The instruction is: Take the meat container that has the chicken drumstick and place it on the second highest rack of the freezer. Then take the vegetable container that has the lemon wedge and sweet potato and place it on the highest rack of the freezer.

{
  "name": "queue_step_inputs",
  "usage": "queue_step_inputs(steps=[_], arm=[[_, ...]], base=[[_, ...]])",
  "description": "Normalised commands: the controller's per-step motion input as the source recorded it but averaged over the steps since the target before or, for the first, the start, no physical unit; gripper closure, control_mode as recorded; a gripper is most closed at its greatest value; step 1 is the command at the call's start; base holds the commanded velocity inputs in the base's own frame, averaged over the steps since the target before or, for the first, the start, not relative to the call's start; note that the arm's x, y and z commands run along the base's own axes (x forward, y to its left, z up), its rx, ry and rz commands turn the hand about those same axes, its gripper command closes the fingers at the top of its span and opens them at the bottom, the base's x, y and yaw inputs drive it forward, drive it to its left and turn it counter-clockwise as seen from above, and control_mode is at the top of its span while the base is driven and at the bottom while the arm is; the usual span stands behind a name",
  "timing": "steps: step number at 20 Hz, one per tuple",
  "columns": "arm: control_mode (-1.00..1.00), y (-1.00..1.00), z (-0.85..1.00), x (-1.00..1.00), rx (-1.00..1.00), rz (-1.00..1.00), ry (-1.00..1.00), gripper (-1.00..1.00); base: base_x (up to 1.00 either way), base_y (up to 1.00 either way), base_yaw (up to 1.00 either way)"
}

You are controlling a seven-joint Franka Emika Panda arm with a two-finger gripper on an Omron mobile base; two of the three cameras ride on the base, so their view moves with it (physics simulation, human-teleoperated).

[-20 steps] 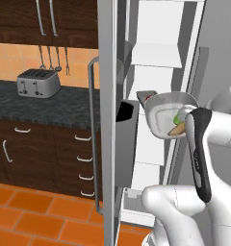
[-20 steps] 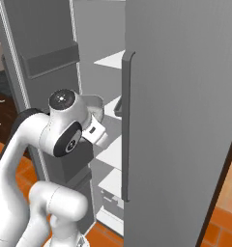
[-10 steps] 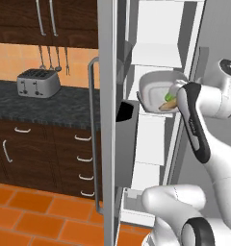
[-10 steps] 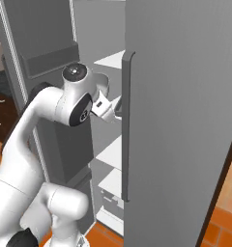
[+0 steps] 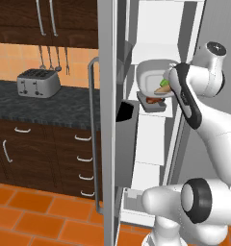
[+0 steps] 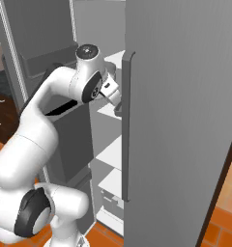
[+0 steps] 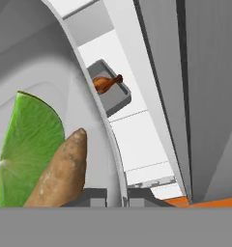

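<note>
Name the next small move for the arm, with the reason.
Probably carry the vegetable container further into the freezer, onto the top rack. It hangs in the gripper at the doorway, lemon wedge and sweet potato inside, above the meat container already on its rack.

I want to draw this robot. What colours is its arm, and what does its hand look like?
The arm is smooth, shiny white, made of fat rounded tubes. Its joints are dark grey rings, with a round dark cap on top. A black stripe runs along one segment. The gripper ends in two small dark grey fingers.
</note>
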Motion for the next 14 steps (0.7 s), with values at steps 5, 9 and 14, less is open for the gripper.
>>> queue_step_inputs(steps=[5,9,14], arm=[[-1.00,-0.02,0.11,0.38,0.00,-0.15,0.00,1.00],[-1.00,0.00,0.13,0.51,0.00,-0.16,0.00,1.00],[-1.00,0.00,0.01,0.70,0.00,-0.07,0.00,1.00]], base=[[0.00,0.00,0.00],[0.00,0.00,0.00],[0.00,0.00,0.00]])
